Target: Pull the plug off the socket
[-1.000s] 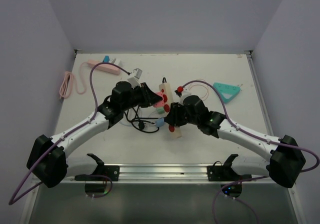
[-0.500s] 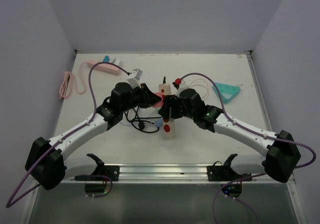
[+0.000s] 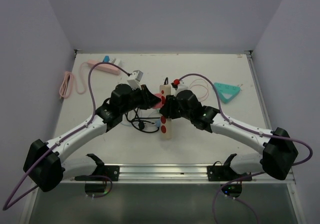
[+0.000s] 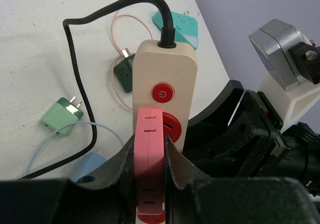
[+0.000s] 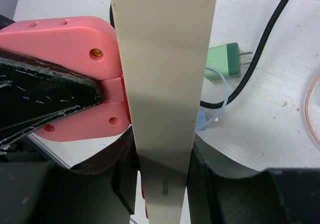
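Where both arms reach in from the near edge of the counter, their tips meet at mid-surface over a single item. Left end effector: fingers drawn together, clamped on the flat sides of the pink plug. Right end effector: fingers drawn together, clamped across the cream power strip near its nearer half. Pink plug: seated against the strip's face at a red socket, touching it, with no gap visible between the two. Cream power strip: lying lengthwise, near to far, between the two end effectors. It has a round red power button just beyond the plug, and a black cord entering its far end. Black cord: it loops back along the left of the strip. Green adapter and light blue plug: loose on the counter beside that loop, both apart from the strip. Dark green plug: to the right of the strip, on a thin pink wire. Teal triangular piece: farther right, well apart. White adapter: beyond the left end effector. Pink power strip: far left corner area, carrying small plugs. Pink cable: coiled at the left edge.
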### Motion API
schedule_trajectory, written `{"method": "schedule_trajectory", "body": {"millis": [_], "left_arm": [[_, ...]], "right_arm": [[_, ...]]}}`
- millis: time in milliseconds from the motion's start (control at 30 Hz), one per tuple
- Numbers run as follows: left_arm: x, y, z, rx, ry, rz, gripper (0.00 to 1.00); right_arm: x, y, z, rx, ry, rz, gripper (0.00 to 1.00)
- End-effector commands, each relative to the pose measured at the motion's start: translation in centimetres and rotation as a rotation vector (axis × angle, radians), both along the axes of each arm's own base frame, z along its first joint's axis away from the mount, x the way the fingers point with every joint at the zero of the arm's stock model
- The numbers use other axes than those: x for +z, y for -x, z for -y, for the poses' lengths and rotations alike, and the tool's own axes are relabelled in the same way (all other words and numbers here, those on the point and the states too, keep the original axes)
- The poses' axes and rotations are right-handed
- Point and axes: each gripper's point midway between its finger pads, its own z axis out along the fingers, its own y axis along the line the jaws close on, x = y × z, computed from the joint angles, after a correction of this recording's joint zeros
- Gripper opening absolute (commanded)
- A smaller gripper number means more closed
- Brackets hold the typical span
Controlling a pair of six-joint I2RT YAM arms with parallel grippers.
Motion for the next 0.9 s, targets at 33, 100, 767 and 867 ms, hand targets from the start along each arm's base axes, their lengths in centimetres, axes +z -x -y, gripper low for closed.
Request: {"method": "schedule_trajectory", "body": {"millis": [33, 100, 767, 867], "left_arm": [[5.2, 0.4, -0.1, -0.002, 0.078, 0.138, 0.00], [5.5, 0.5, -0.1, -0.003, 0.075, 0.138, 0.00], [4.6, 1.4, -2.1, 0.041, 0.011, 0.098, 0.00], [2.4, 1.1, -1.4, 0.001, -0.020, 0.054, 0.01]], "right_arm": [[-1.6, -1.6, 3.7, -0.173, 0.093, 0.049, 0.00], [-2.5, -1.6, 5.1, -0.231, 0.116, 0.024, 0.00], [-2.1, -2.4, 14.5, -0.424, 0.067, -0.007, 0.00], [1.0, -2.4, 12.9, -0.325, 0.008, 0.059, 0.00]]}}
